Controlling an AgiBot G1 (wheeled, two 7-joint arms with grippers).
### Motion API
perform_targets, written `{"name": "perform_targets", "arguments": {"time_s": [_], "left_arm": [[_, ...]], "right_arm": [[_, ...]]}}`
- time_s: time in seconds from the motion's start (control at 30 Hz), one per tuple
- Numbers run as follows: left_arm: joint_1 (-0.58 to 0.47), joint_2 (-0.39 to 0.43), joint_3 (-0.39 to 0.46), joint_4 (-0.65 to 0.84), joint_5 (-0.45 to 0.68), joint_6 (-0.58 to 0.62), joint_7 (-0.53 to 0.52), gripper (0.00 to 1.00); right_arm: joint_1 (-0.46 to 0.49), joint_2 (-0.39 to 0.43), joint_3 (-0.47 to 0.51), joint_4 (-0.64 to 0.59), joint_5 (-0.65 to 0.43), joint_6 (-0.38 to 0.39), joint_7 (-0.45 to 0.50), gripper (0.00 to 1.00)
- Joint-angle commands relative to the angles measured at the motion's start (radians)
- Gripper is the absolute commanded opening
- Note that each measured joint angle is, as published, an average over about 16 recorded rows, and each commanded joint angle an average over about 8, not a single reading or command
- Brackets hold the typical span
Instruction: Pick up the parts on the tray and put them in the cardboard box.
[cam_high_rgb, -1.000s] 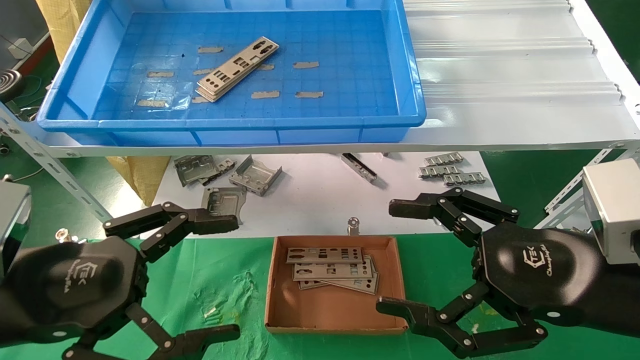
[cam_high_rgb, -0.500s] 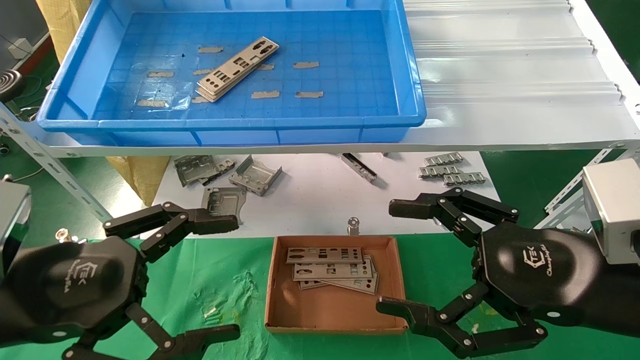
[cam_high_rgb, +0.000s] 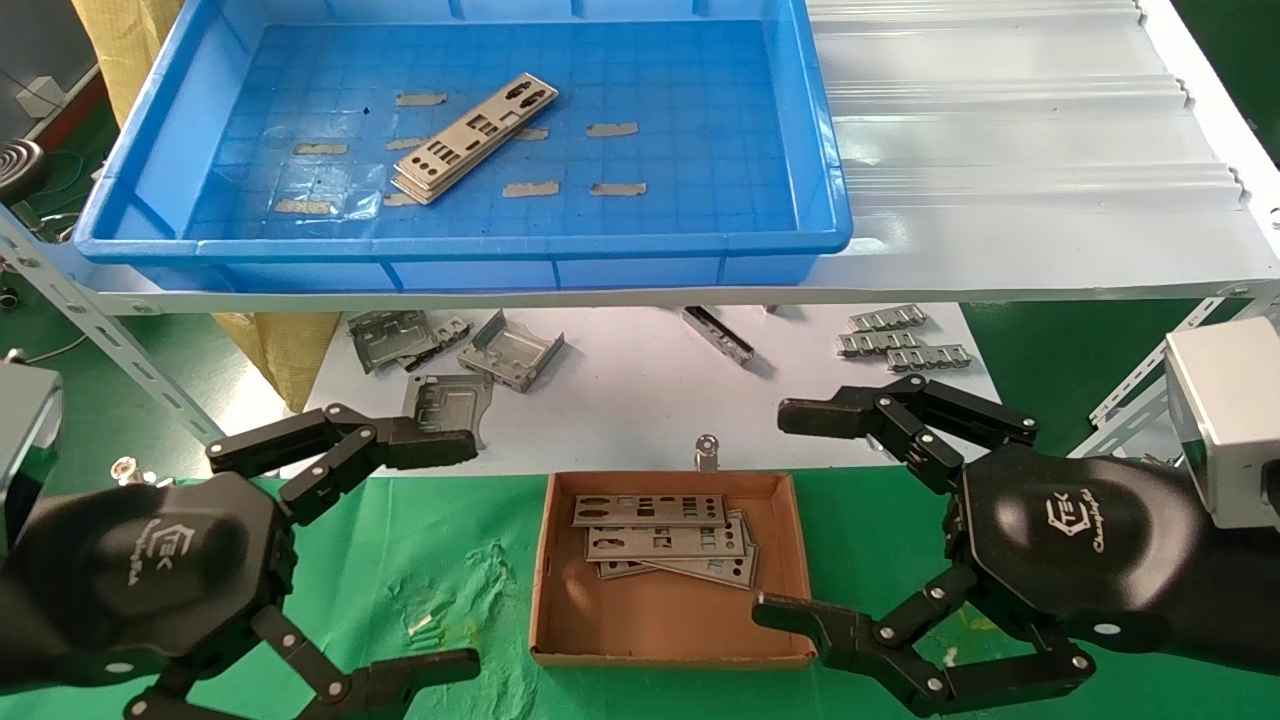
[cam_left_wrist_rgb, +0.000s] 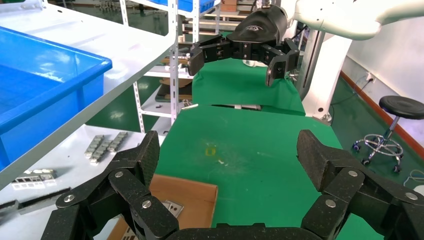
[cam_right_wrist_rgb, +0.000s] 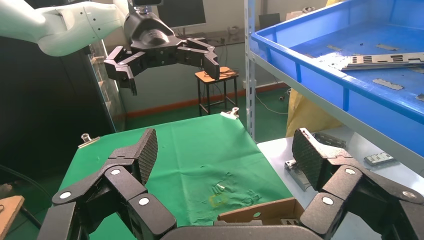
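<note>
While both arms are held low at the near edge of the head view, the scene is laid out as follows:

Parts on tray: a small stack of thin, long, silver-grey plates (cam_high_rgb: 474, 138) is seen lying diagonally on the floor of the tray (cam_high_rgb: 150, 150), left of its middle — punched with square, round and slotted holes; how many plates are stacked cannot be told.

Tray: bright blue, shallow, with a grid-patterned floor and tan tape bits (cam_high_rgb: 611, 129) stuck near the plates; it is set on a white shelf (cam_high_rgb: 1020, 150), and its far edge is cut off by the frame.

Parts in box: several like plates (cam_high_rgb: 665, 541) are fanned over one another in the far half of the cardboard box (cam_high_rgb: 560, 620), lying flat.

Cardboard box: brown, low-walled, placed on the green cloth (cam_high_rgb: 470, 560) below the shelf, between the two grippers.

Left gripper (cam_high_rgb: 405, 555): spread wide and holding nothing, left of the box; its fingertips are both fully in view.

Right gripper (cam_high_rgb: 790, 515): likewise spread wide and holding nothing, right of the box — one finger reaches over the box's near right corner.

Elsewhere: bent grey brackets (cam_high_rgb: 455, 350) and ridged strips (cam_high_rgb: 905, 340) are scattered on the white sheet under the shelf.
</note>
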Motion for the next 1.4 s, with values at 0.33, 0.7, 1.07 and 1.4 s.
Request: {"name": "perform_targets", "arguments": {"time_s": [0.33,0.7,1.07,1.4], "left_arm": [[0.000,0.000,0.000,0.000,0.000,0.000,0.000,1.00],[0.000,0.000,0.000,0.000,0.000,0.000,0.000,1.00],[0.000,0.000,0.000,0.000,0.000,0.000,0.000,1.00],[0.000,0.000,0.000,0.000,0.000,0.000,0.000,1.00]], "right_arm": [[0.000,0.000,0.000,0.000,0.000,0.000,0.000,1.00],[0.000,0.000,0.000,0.000,0.000,0.000,0.000,1.00],[0.000,0.000,0.000,0.000,0.000,0.000,0.000,1.00],[0.000,0.000,0.000,0.000,0.000,0.000,0.000,1.00]]}}
